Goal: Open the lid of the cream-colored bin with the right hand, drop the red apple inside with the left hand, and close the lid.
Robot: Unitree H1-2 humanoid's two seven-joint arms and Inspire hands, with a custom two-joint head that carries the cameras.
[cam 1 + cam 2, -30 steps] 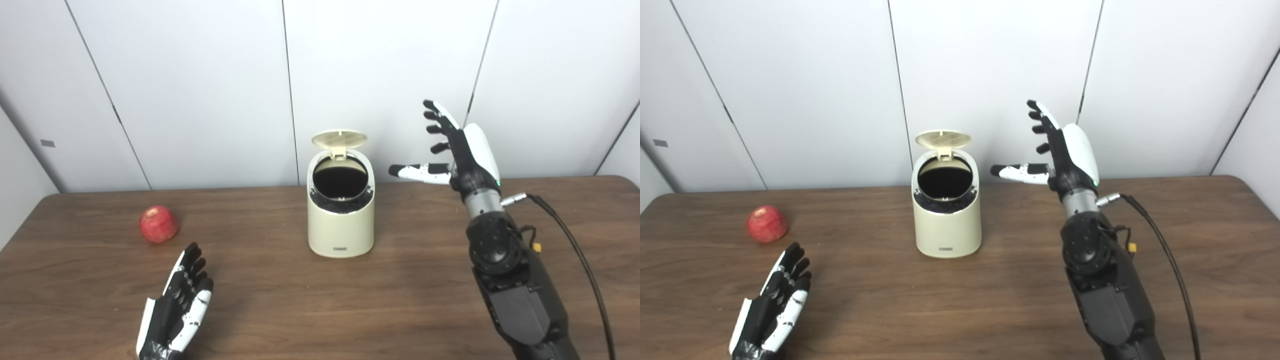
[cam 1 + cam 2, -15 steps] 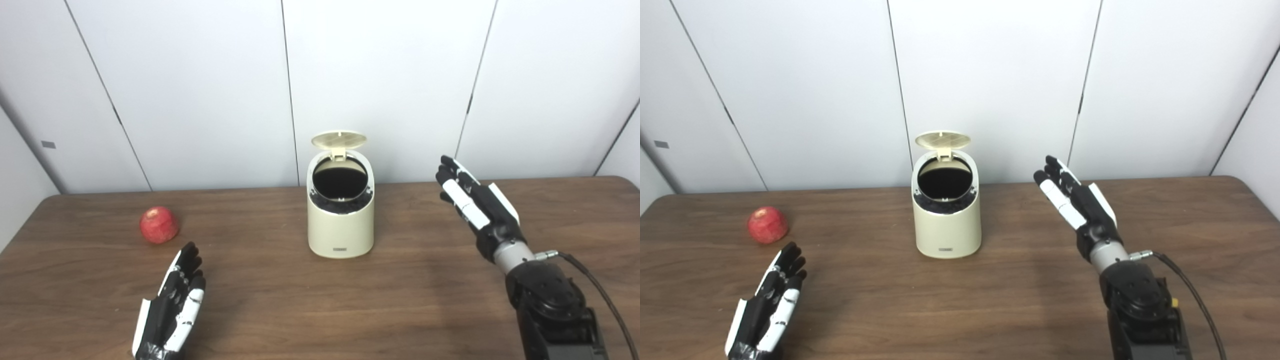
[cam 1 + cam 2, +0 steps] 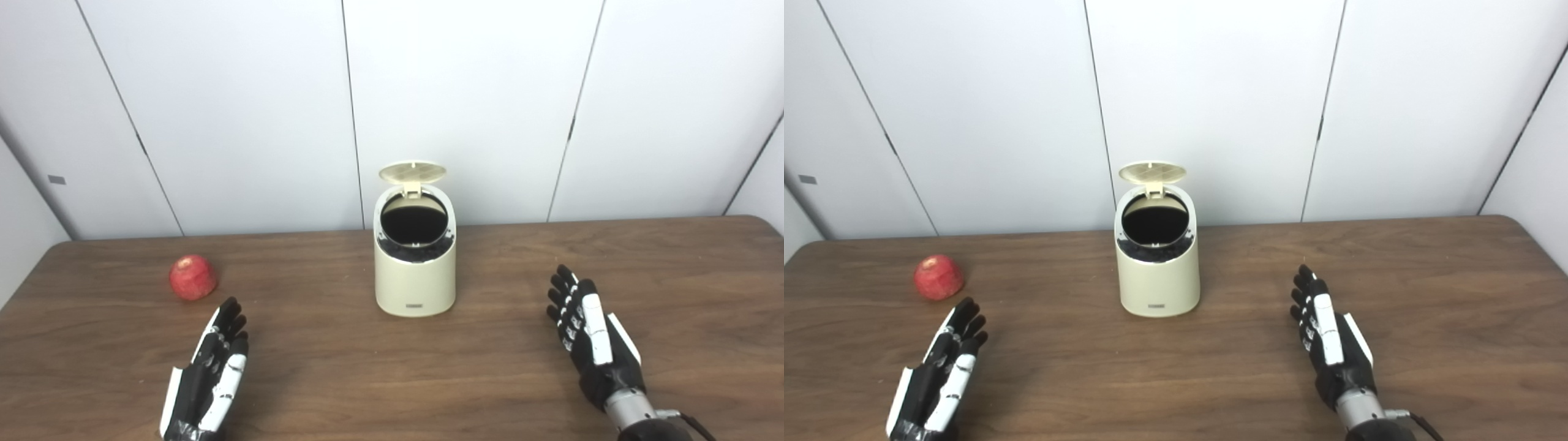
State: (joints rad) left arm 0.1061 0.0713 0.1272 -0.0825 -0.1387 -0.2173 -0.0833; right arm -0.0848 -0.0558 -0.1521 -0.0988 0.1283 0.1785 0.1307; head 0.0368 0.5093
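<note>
My left hand (image 3: pixel 207 376) is held open and empty above the table, the red apple (image 3: pixel 193 277) just ahead of its fingertips, probably firm, smooth and roll-prone, best cupped around its sides, with the open-lidded cream-colored bin (image 3: pixel 415 269) farther off to the right.

The cream-colored bin (image 3: pixel 415 269) stands upright near the middle of the wooden table, toward its far edge. It is a rounded cylinder with a slanted top and a small dark label low on its front. Its round lid (image 3: pixel 412 173) is flipped up on a hinge at the back, its ribbed underside facing forward, and the dark opening is bare. The red apple (image 3: pixel 192 277) sits on the table well to the left of the bin, apart from it, its skin red with paler speckles and its top dimple turned up.
</note>
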